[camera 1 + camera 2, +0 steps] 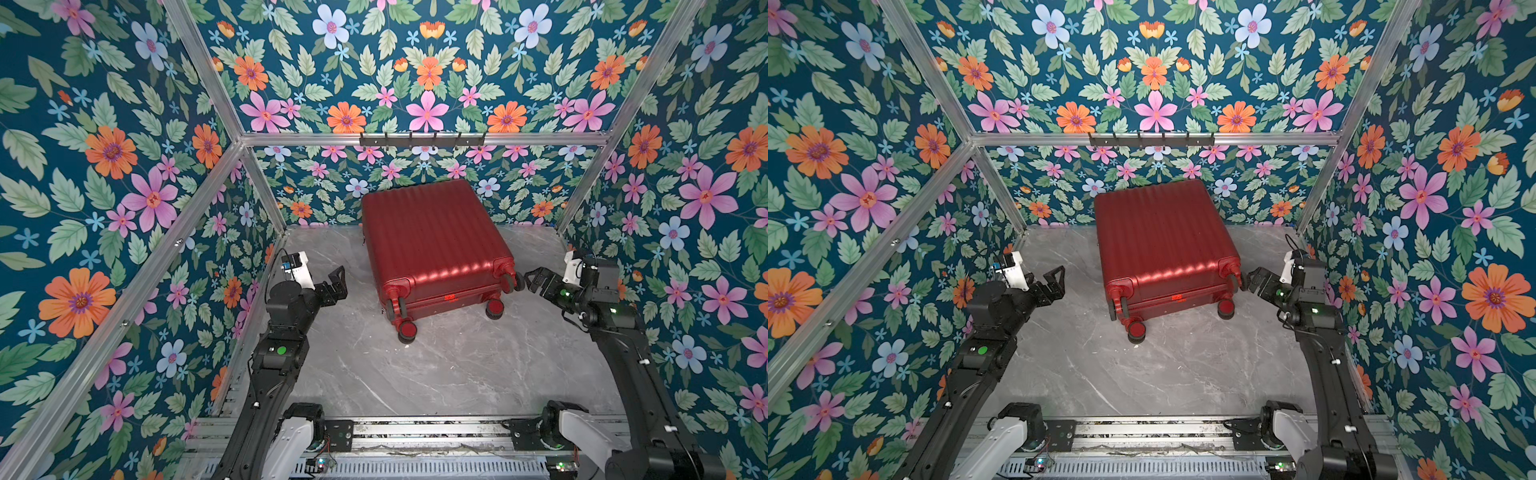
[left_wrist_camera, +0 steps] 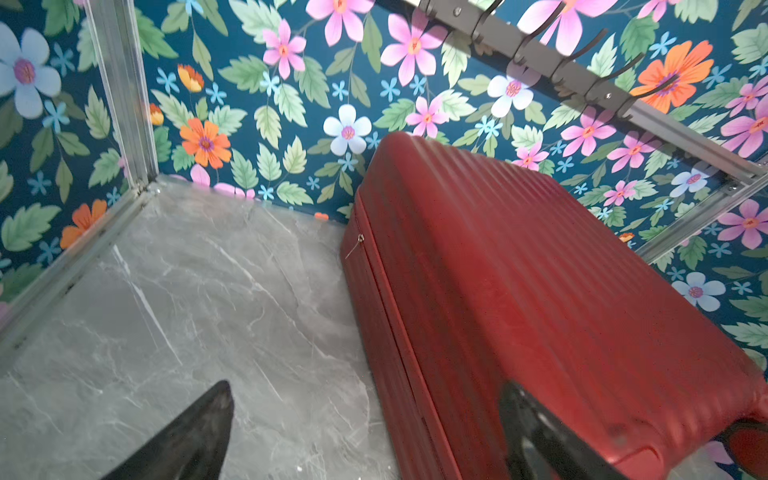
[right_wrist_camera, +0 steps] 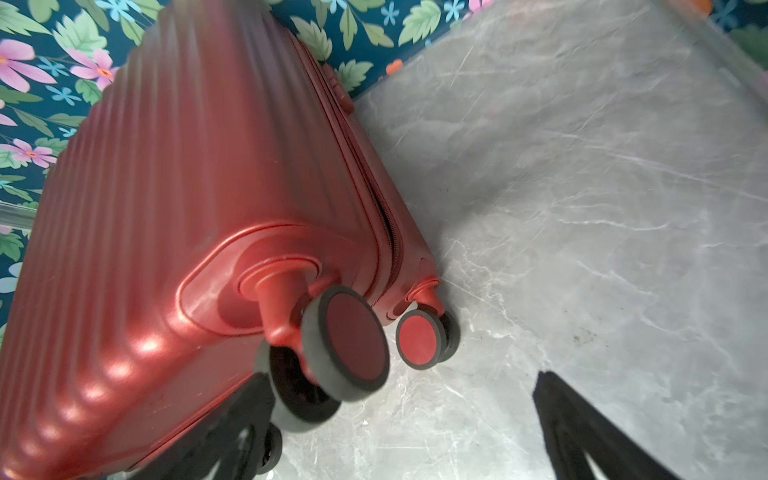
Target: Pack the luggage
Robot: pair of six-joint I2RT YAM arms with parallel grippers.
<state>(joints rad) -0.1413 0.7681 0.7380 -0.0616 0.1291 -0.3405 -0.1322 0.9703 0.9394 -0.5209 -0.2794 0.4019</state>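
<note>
Dark-red and ribbed, the large hard-shell luggage (image 1: pixel 432 241) lay closed on its broad side at the back middle of the grey marble-patterned tabletop (image 1: pixel 415 374) in both top views, its far end near the floral-papered back wall (image 1: pixel 424 83). Its red caster wheels (image 1: pixel 407 330) pointed toward the robot's bases. A dark rail of coat hooks (image 1: pixel 422 139) ran along the aluminium bar above it. The left claw (image 1: pixel 338 284) hovered just left of the suitcase's near corner, apart from it, with its fingers spread and nothing between them. The right claw (image 1: pixel 528 282) sat just beside the near right wheel, likewise spread and grasping nothing. The same layout showed for the luggage (image 1: pixel 1163 237), the left claw (image 1: pixel 1057 282) and the right claw (image 1: pixel 1252 280).

From the left wrist view, the luggage (image 2: pixel 540 291) filled one side, its seam carrying a small metal zip pull (image 2: pixel 360 239). The left claw (image 2: pixel 365 386) was released: one black finger hung over the bare tabletop (image 2: pixel 187 291), the other showed in front of the red shell.

From the right wrist view, the luggage (image 3: pixel 166 208) showed its wheeled end, with two black-rimmed red wheels (image 3: pixel 353 340) close ahead. The right claw (image 3: pixel 401 376) was released and empty, one blurred finger by the shell, the other over the tabletop (image 3: pixel 582 208).
</note>
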